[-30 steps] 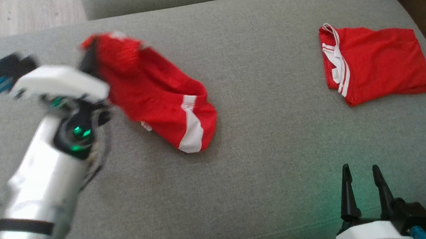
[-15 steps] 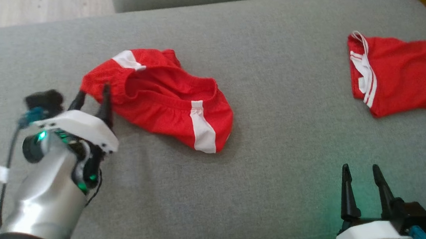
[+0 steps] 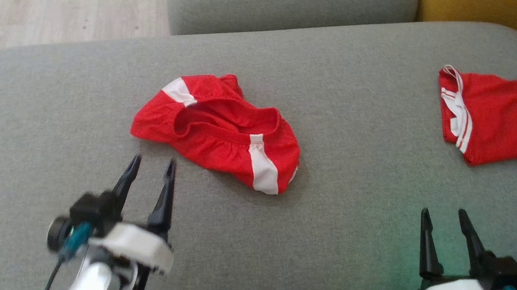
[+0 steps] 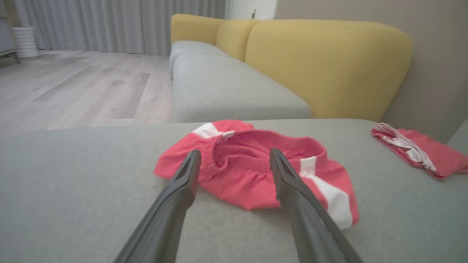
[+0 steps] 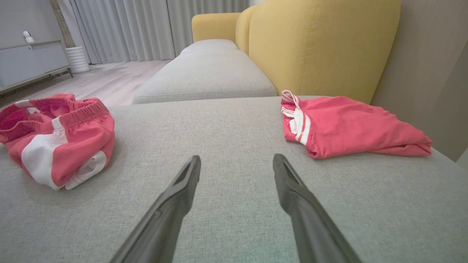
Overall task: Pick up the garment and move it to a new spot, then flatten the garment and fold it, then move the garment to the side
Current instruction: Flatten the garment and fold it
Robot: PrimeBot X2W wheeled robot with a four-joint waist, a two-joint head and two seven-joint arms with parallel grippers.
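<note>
The left gripper hangs low over the grey seat cushion with its 2 dark fingers apart and nothing between them; the right gripper is spread and empty too, near the cushion's front edge on the robot's right.

Risks, as I judge them:
- **Cushion:** it is soft, so a fingertip driven down too hard could dig into the weave and push cloth ahead of it instead of sliding under.
- **Red garment:** it lies as a crumpled heap, not flat; a pinch may catch only 1 layer, or 2 together, and spreading it would then twist it rather than flatten it.
- **Second red garment:** it lies folded at the far right of the cushion; a wide sweep to that side could knock it out of shape.
- **Waistband:** it gapes upward and could snag a finger.
- **White stripe:** it curls under the near right corner and could get trapped inside a fold.

In the head view the garment lies just beyond the left gripper's tips, ahead and slightly to the right, not touching them; in the left wrist view the 2 fingers frame the open waistband. It is well apart from the right gripper, forward and to its left.
</note>
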